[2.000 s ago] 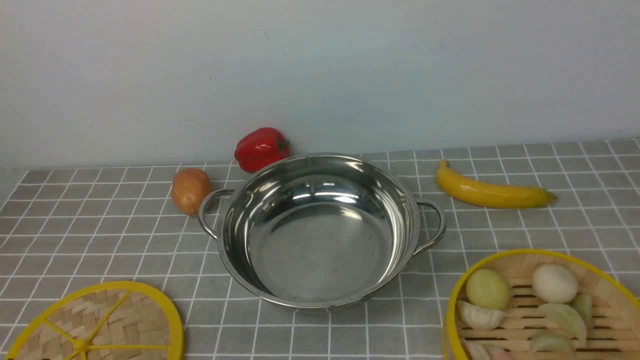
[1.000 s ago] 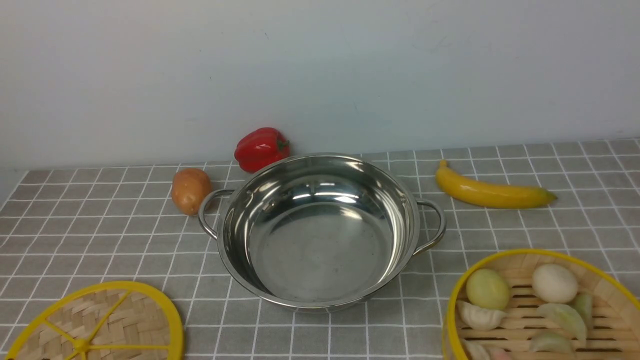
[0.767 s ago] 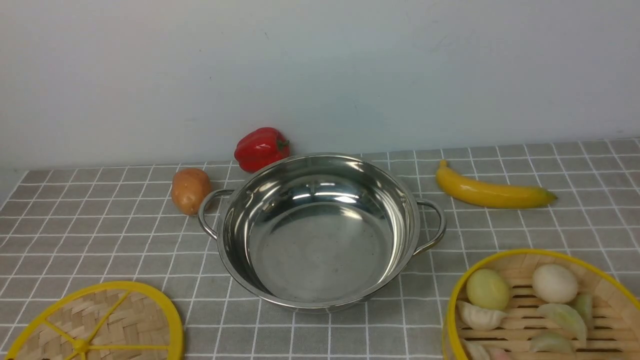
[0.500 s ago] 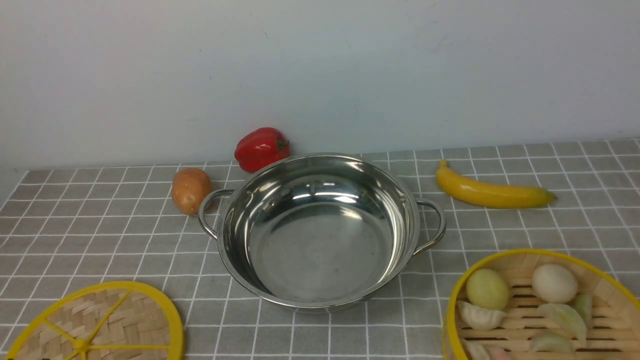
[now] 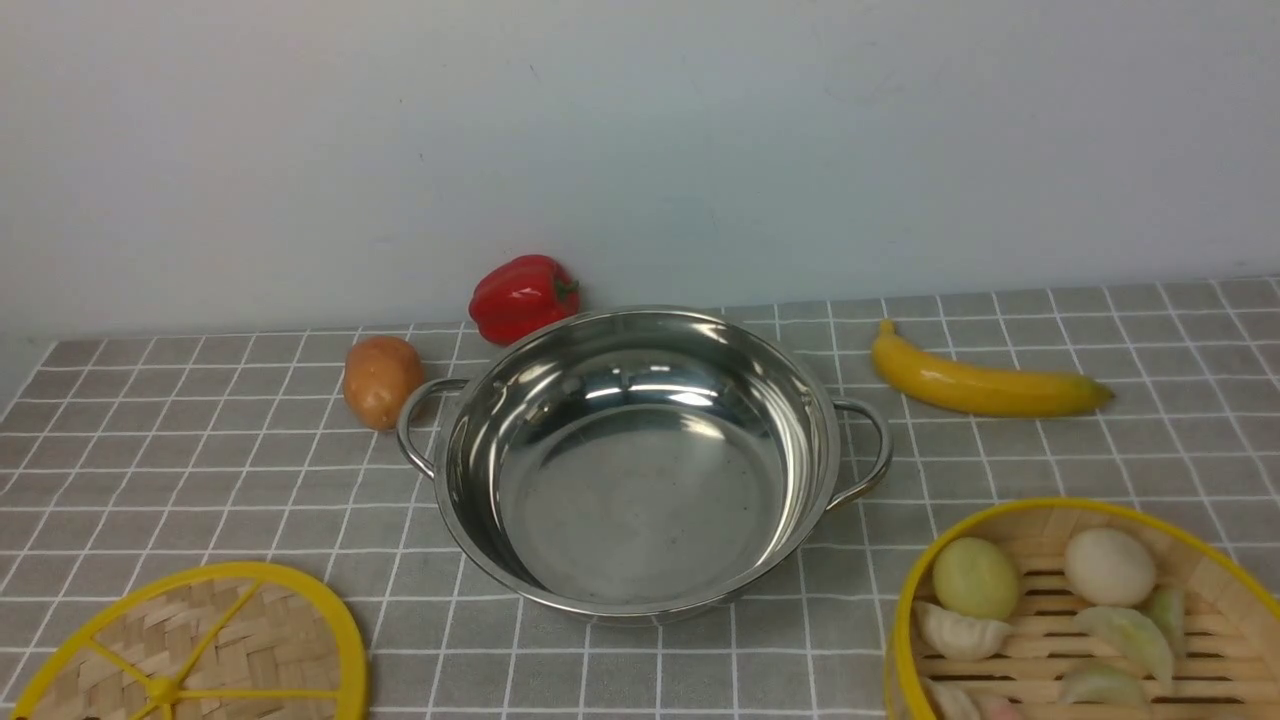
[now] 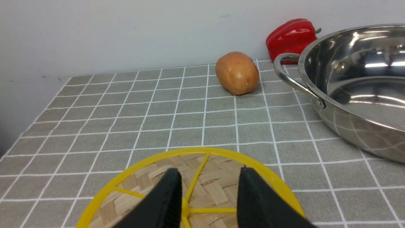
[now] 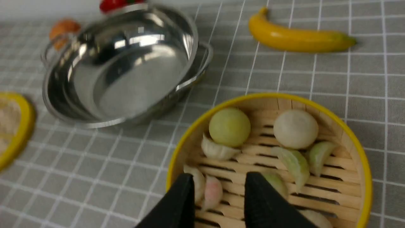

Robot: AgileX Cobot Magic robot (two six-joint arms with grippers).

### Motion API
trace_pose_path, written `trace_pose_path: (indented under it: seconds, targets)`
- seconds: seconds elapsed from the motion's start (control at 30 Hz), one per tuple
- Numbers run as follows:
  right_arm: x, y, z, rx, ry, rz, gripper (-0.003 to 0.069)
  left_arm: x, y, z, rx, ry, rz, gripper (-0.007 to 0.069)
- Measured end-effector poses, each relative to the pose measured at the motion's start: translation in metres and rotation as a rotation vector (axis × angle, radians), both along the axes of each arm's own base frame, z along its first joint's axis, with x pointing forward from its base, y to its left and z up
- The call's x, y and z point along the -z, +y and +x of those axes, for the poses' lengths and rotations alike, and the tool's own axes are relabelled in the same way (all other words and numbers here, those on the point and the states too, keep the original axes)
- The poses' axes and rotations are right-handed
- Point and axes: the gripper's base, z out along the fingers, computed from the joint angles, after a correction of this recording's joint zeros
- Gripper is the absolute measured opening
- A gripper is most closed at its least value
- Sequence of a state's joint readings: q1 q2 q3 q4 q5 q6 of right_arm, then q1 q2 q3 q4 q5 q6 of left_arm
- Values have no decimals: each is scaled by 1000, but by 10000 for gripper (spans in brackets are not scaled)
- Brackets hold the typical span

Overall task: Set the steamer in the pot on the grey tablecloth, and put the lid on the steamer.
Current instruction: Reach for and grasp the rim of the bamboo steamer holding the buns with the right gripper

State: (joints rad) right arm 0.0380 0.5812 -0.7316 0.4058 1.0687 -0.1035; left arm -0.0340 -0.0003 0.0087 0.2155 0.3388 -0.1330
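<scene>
The empty steel pot stands mid-table on the grey tablecloth. The steamer, holding buns and dumplings, sits at the near right, partly cut off by the frame. At the near left lies the woven lid. Neither gripper shows in the front view. In the left wrist view my left gripper hangs open above the lid, its black fingers either side of a yellow spoke. In the right wrist view my right gripper hangs open over the steamer, with nothing between its fingers; the pot lies beyond.
A red pepper and a potato sit behind and left of the pot, the potato close to its left handle. A banana lies at the back right. A pale wall closes off the back of the table.
</scene>
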Motion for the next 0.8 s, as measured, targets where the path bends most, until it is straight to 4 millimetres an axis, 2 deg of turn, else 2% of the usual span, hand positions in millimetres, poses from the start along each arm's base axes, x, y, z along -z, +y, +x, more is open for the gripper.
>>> trace_pose_path:
  seconds: [0.1, 0.13, 0.17, 0.23, 0.33, 0.47, 0.6, 0.8]
  targets:
    - [-5, 2, 24, -126, 50, -120, 243, 0, 0, 0, 0, 0, 0, 243]
    - [-5, 2, 25, -126, 55, -120, 243, 0, 0, 0, 0, 0, 0, 243]
    - [-3, 3, 40, -168, 89, -145, 243, 0, 0, 0, 0, 0, 0, 243]
    - [-1, 5, 55, -202, 128, -153, 243, 0, 0, 0, 0, 0, 0, 243]
    - [2, 6, 69, -234, 159, -169, 243, 0, 0, 0, 0, 0, 0, 243]
    - [16, 2, 96, -265, 239, -250, 243, 0, 0, 0, 0, 0, 0, 243]
    - [26, 4, 100, -321, 305, -311, 243, 0, 0, 0, 0, 0, 0, 243]
    - [29, 38, 85, -588, 307, -425, 244, 0, 0, 0, 0, 0, 0, 243]
